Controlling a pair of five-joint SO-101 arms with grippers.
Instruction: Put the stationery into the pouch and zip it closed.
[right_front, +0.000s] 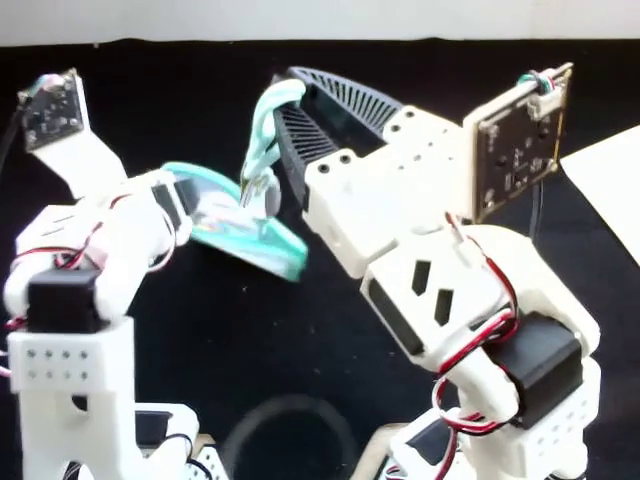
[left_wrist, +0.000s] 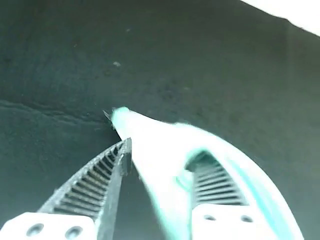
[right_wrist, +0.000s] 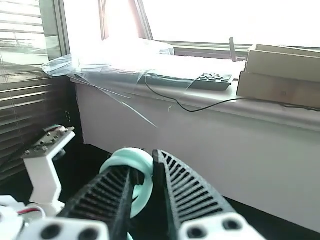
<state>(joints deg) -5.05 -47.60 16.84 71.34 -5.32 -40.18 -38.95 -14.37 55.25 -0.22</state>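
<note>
Nearby, the left fingers (left_wrist: 95, 185) are open at one end of the teal pouch (right_front: 245, 240), which is held raised off the black surface (right_front: 220, 340). Farther back, the right fingers (right_front: 300, 140) pinch the pouch's pale loop (right_front: 262, 135) at its top.

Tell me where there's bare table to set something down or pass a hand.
Bare black tablecloth lies below the mint-green soft pouch, between the two arm bases, and behind them. Mid-air is crowded: the left claw is open at the pouch and the right claw grips it. A white sheet borders the right edge.
</note>
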